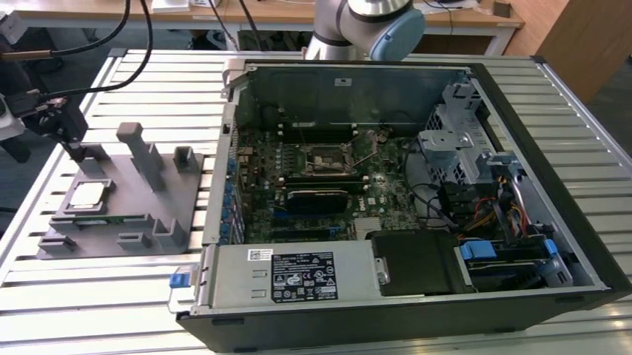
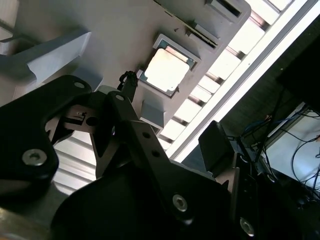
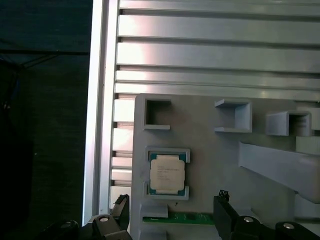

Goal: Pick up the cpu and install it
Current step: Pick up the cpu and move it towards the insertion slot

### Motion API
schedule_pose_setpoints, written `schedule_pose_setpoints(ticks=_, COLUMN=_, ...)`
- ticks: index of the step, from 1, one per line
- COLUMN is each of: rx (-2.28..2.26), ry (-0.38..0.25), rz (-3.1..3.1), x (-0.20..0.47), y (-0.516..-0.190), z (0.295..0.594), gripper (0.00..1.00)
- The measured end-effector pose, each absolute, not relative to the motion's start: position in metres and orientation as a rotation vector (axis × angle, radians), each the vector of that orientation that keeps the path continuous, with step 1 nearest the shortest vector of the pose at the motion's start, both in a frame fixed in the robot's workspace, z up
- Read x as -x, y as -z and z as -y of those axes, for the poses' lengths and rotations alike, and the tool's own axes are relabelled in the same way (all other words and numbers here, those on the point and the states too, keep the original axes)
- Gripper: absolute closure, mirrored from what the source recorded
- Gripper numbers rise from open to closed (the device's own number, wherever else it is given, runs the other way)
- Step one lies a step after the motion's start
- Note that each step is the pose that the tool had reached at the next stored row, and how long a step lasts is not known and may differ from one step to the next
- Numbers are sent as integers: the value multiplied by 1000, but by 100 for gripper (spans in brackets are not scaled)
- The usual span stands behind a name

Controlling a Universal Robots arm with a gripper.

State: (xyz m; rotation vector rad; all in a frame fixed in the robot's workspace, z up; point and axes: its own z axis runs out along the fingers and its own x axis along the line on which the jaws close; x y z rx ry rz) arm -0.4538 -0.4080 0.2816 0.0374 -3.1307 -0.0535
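Cpu: your small flat square chip with the silvery metal top and pale rim [image 3: 167, 173] lies flat in its own framed recess of the grey plastic tray [image 1: 129, 207]. The tray sits at the exterior view's left, well apart from the computer.
Tool: your black two-finger gripper [image 3: 171, 207] hangs over the tray with its fingers [image 3: 223, 212] spread wide and nothing between them, so it holds nothing.
Gripper to cpu: near, not touching. In the first wrist view the chip sits just beyond the line joining the two tips, roughly centred between them.
Neighbour: a thin green memory strip [image 3: 185, 218] lies on the tray just beside the cpu's recess, under the tool.
Socket: the dark square socket framed in metal [image 1: 326, 158] sits on the green motherboard [image 1: 380, 200] inside the open black computer case [image 1: 395, 325], which lies on the slatted aluminium table [image 1: 148, 81]. You cannot tell from here whether its retaining frame is open.
Done: nothing of the task proper, as I judge it. The tool merely stands over the right part.
Left: both the pick-up and the installation are not yet done.
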Motion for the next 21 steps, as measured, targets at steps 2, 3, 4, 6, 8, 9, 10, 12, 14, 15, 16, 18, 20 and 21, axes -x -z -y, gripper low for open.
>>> schedule_pose_setpoints(ticks=2, rx=-38, ry=53, rz=3131, x=454, y=-278, z=409, gripper=24)
schedule_pose_setpoints(ticks=3, rx=-38, ry=54, rz=3131, x=454, y=-276, z=410, gripper=24)
schedule_pose_setpoints(ticks=4, rx=-38, ry=54, rz=3131, x=454, y=-274, z=410, gripper=24)
schedule_pose_setpoints(ticks=6, rx=-38, ry=54, rz=3131, x=454, y=-271, z=410, gripper=24)
schedule_pose_setpoints(ticks=8, rx=-42, ry=54, rz=3131, x=454, y=-267, z=411, gripper=24)
schedule_pose_setpoints(ticks=9, rx=-52, ry=54, rz=3130, x=454, y=-265, z=411, gripper=24)
schedule_pose_setpoints(ticks=10, rx=-64, ry=54, rz=3130, x=454, y=-263, z=411, gripper=24)
schedule_pose_setpoints(ticks=12, rx=-76, ry=54, rz=3130, x=454, y=-261, z=411, gripper=24)
schedule_pose_setpoints(ticks=14, rx=-76, ry=54, rz=3129, x=454, y=-260, z=411, gripper=24)
schedule_pose_setpoints(ticks=15, rx=-76, ry=54, rz=3129, x=454, y=-260, z=411, gripper=24)
schedule_pose_setpoints(ticks=16, rx=-76, ry=54, rz=3129, x=454, y=-260, z=411, gripper=24)
schedule_pose_setpoints(ticks=18, rx=-76, ry=54, rz=3129, x=454, y=-260, z=411, gripper=24)
schedule_pose_setpoints(ticks=20, rx=-76, ry=54, rz=3130, x=454, y=-259, z=411, gripper=24)
schedule_pose_setpoints(ticks=21, rx=-76, ry=54, rz=3129, x=454, y=-258, z=411, gripper=24)
